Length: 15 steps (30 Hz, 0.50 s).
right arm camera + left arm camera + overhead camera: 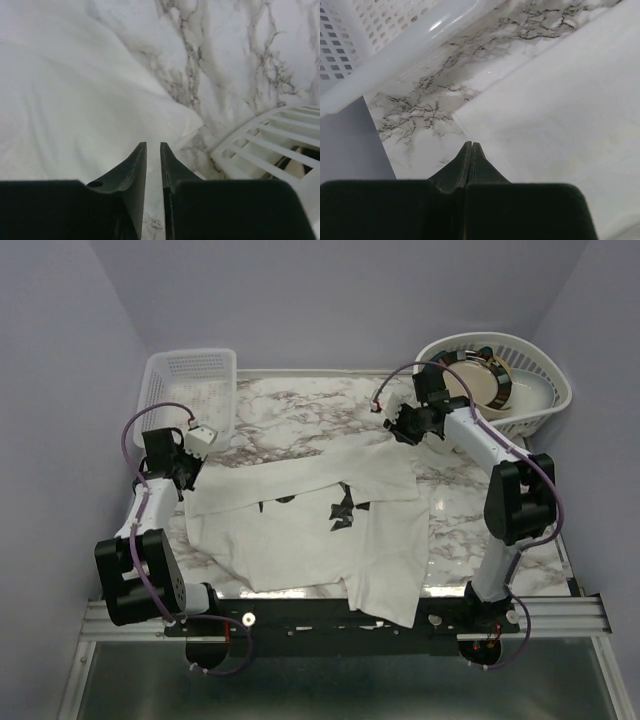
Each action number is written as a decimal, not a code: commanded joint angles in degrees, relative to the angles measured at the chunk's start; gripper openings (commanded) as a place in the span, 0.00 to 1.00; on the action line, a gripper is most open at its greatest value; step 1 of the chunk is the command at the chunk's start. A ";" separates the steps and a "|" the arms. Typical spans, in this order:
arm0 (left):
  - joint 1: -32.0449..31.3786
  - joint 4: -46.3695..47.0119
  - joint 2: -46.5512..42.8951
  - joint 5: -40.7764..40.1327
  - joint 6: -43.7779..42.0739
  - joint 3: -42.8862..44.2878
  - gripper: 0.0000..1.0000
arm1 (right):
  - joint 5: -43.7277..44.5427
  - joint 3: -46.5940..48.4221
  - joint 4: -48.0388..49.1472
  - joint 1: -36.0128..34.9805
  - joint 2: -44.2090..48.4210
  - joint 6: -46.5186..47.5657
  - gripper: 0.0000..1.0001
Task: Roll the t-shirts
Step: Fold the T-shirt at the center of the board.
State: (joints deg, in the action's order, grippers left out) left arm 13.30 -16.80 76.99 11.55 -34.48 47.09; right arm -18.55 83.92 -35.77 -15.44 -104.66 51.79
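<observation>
left gripper [471, 146], pressed together and empty, hangs just beside a far corner of the shirt [300, 535]; right gripper [153, 146], narrowly parted, hovers over the other. shirt lies spread on the table [300, 405], seemingly ready for rolling from that edge.

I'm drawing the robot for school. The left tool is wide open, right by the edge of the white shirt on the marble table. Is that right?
Not quite. The left tool is shut, with its two fingers pressed together, as the left wrist view shows. The rest holds: it is right by the edge of the white shirt on the marble table.
</observation>
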 commanded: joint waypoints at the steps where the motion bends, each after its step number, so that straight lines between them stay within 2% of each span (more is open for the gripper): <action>1: -0.38 9.67 2.89 -1.71 2.40 -2.18 0.00 | 4.83 8.26 2.11 -0.47 -8.70 1.20 0.23; 9: -0.64 15.65 6.77 -4.78 -1.02 -5.34 0.00 | 7.21 13.46 0.44 -1.17 -15.48 5.86 0.22; 15: -0.56 18.19 8.35 -7.94 -4.71 -8.50 0.00 | 11.05 13.74 -1.50 -1.52 -18.12 7.89 0.22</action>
State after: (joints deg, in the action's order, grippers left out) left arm 12.97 -3.09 84.36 7.38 -36.05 41.23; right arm -12.14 96.44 -34.57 -16.38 -120.64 57.04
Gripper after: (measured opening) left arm 0.007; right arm 0.226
